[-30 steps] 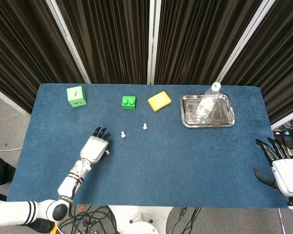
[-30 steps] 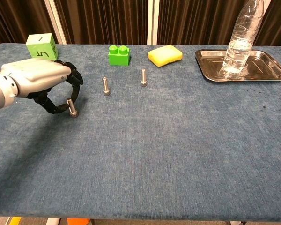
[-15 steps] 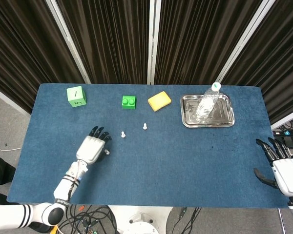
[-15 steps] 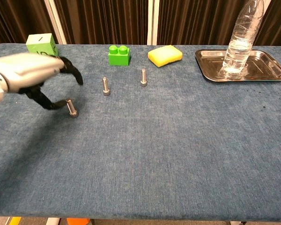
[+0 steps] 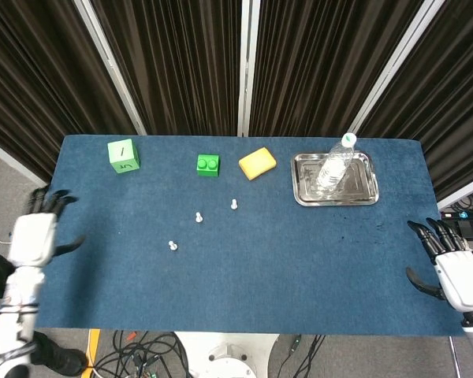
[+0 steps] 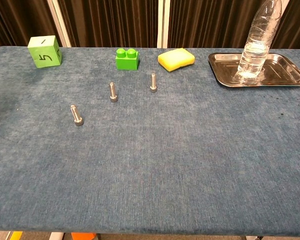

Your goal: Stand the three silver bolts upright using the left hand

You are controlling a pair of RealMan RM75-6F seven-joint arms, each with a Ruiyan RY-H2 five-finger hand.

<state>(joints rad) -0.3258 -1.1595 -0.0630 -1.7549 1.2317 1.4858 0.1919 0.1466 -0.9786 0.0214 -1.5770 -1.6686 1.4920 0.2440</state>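
Three silver bolts stand upright on their heads on the blue table. One bolt (image 6: 76,115) (image 5: 173,246) is nearest the front left, a second bolt (image 6: 112,92) (image 5: 198,217) stands behind it, and the third bolt (image 6: 153,83) (image 5: 234,204) is further right. My left hand (image 5: 35,235) hangs off the table's left edge, fingers spread, holding nothing. My right hand (image 5: 449,268) hovers beyond the right edge, fingers apart and empty. Neither hand shows in the chest view.
A green numbered cube (image 6: 44,51) sits at the back left. A green brick (image 6: 127,59) and a yellow sponge (image 6: 176,59) lie at the back middle. A metal tray (image 6: 285,75) at the back right holds a clear water bottle (image 6: 257,40).
My left hand let go of the front-left bolt and pulled back leftward, off the table's edge. That bolt stays upright. The right hand barely shifted.
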